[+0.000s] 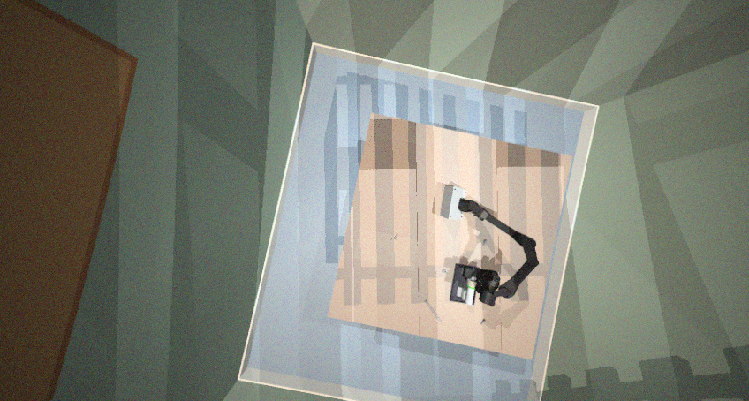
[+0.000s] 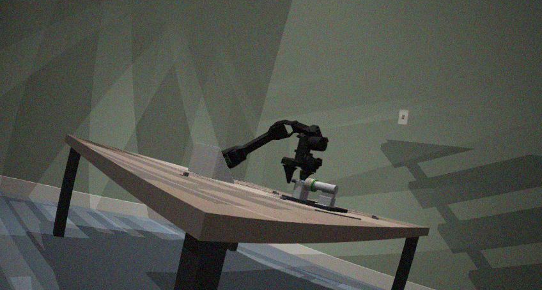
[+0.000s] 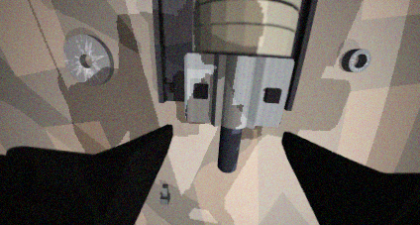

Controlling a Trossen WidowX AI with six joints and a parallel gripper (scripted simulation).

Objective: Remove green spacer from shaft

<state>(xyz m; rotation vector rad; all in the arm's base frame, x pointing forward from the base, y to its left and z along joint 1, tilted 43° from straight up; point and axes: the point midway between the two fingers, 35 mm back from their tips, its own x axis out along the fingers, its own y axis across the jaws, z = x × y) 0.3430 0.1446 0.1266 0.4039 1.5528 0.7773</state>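
Claw [image 2: 295,181] [image 3: 227,133] spread wide, gripping nothing, shaft end [image 3: 228,151] between fingertips.

Your table [image 1: 389,197] [image 2: 152,188] shows a pale, wood-like top with fine dark seams. Your arm [image 1: 507,229] [image 2: 262,140] looks matt black, like plastic. The bracket [image 3: 260,111] beneath your gripper [image 1: 480,281] [image 2: 296,179] [image 3: 228,136] appears smooth, grey and metallic; the shaft's end [image 3: 228,153] looks dark and smooth. A washer [image 3: 88,60] carries a bright, streaked metallic sheen.
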